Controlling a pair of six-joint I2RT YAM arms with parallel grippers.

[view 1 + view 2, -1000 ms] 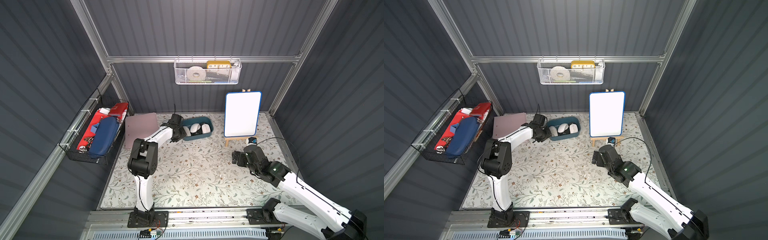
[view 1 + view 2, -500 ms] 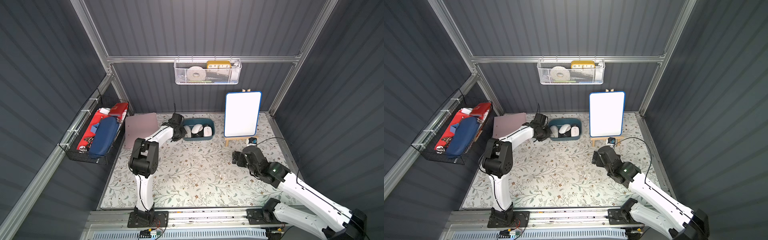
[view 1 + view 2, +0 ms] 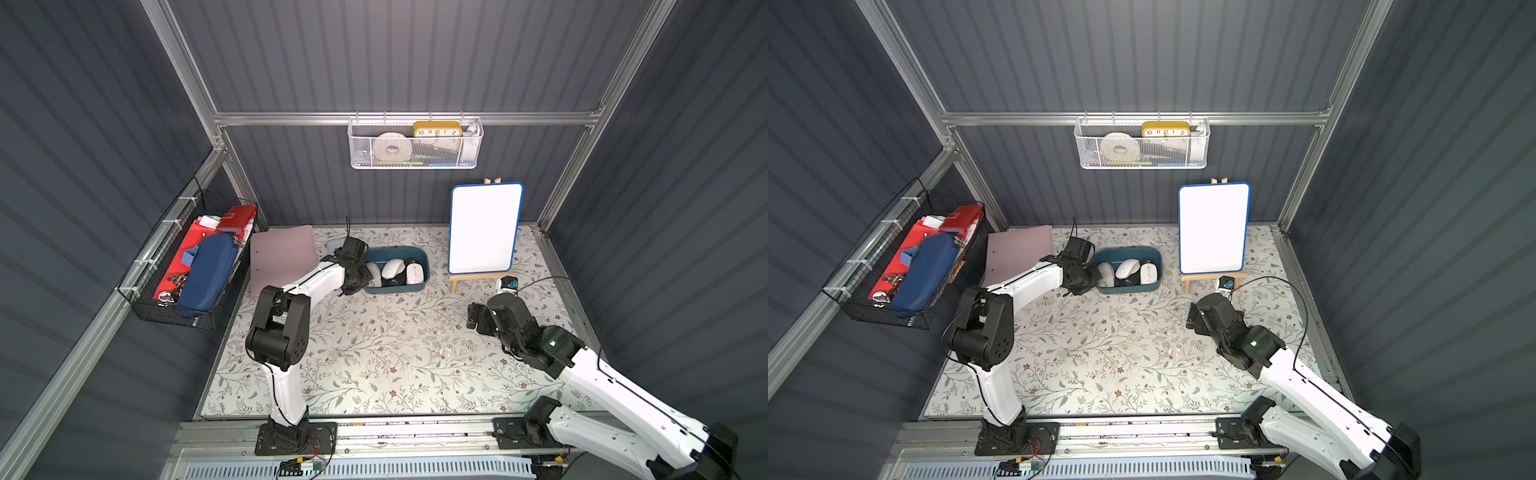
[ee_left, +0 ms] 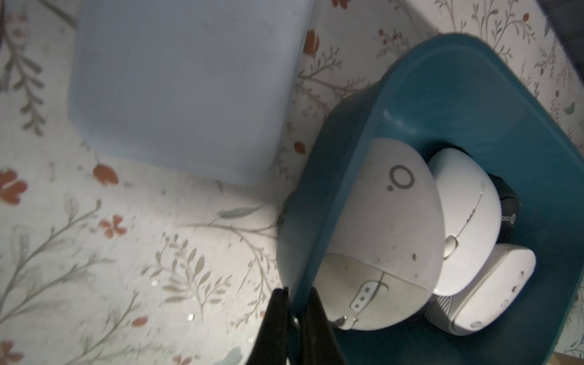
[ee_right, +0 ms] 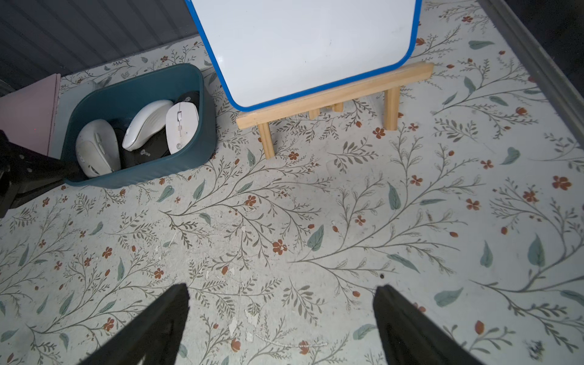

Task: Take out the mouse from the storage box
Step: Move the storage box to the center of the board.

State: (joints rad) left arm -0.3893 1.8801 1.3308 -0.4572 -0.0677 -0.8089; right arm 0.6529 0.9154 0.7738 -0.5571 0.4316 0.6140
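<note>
Left gripper (image 4: pixel 295 297): closed, jaws pinching the left end wall of the dark teal plastic storage box (image 3: pixel 397 250), a rectangular tub with rounded corners. One finger is outside the wall and one inside.

The storage box sits at the back of the floral mat (image 3: pixel 374 353), long axis running left to right. It holds four mice:
- a grey speckled mouse (image 4: pixel 388 221), just inside the gripped wall
- a glossy white mouse (image 3: pixel 392 268), tilted
- a flat white mouse (image 3: pixel 414 273)
- a black mouse (image 5: pixel 142 151), underneath

Each mouse's long axis runs roughly front to back, across the box.

Right gripper (image 5: pixel 281 287): jaws wide apart and empty, hovering over bare mat. The box lies ahead of it and towards the left arm, well apart.

Judgement: the left arm is nearer but is occupied dragging the box towards the front, so the extraction falls to the right arm.
</note>
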